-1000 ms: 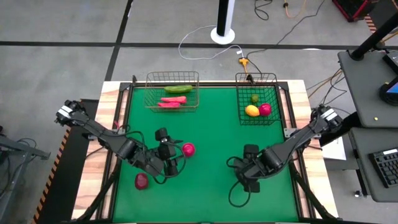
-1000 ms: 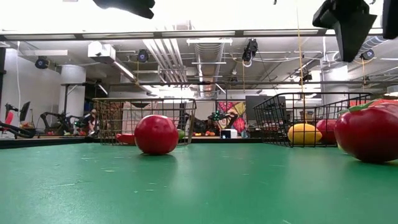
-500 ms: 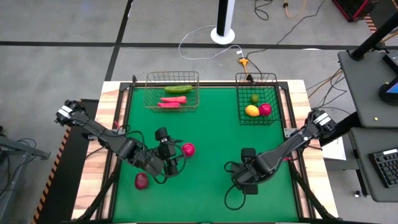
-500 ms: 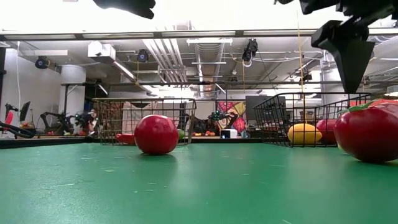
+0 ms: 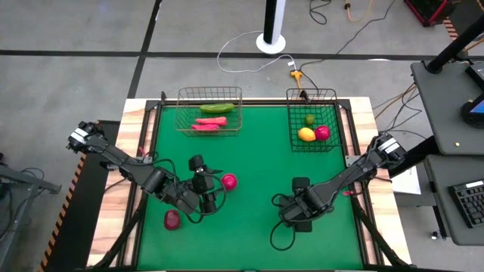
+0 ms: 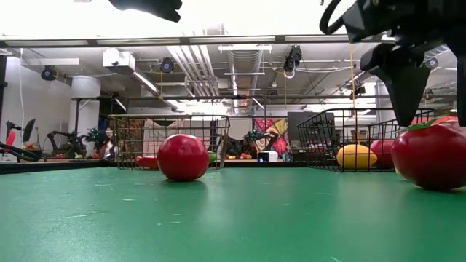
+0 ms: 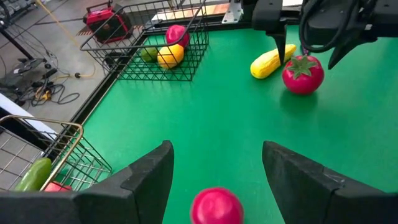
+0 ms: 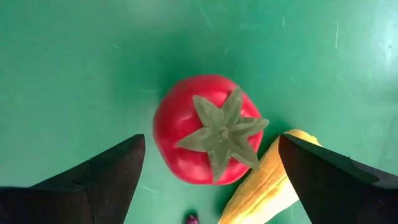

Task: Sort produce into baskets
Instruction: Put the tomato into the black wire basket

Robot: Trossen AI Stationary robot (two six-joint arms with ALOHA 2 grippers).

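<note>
Currently the right gripper [image 8: 208,180] hangs over the tomato [image 8: 208,127], jaws spread wide, one finger on either side and neither touching it. Tomato stands on the green mat [image 5: 265,174], leafy top up, with the long yellow piece [image 8: 264,183] just beside it, apparently touching. From the left wrist view the same pair shows under the right arm: tomato [image 7: 303,73], yellow piece [image 7: 268,62].

Left gripper [image 7: 214,177] hovers near the left-centre of the mat, jaws partly apart, holding nothing. Pink ball [image 7: 216,206] lies on the mat between its fingers, below them, no contact seen. High view puts the pink ball [image 5: 229,181] just beside that gripper [image 5: 206,198]. Dark-red fruit [image 5: 172,219] lies alone near the mat's front left edge.

Tan basket [image 5: 181,121], back left: cucumber [image 5: 217,108] and two red chilies [image 5: 208,123]. Black basket [image 5: 292,140], back right: lime [image 5: 309,119], lemon [image 5: 305,134], pink-red fruit [image 5: 322,133].

Low view: red ball [image 6: 183,156] mid-mat, tomato [image 6: 433,156] at the right edge, a dark finger hanging above it.
</note>
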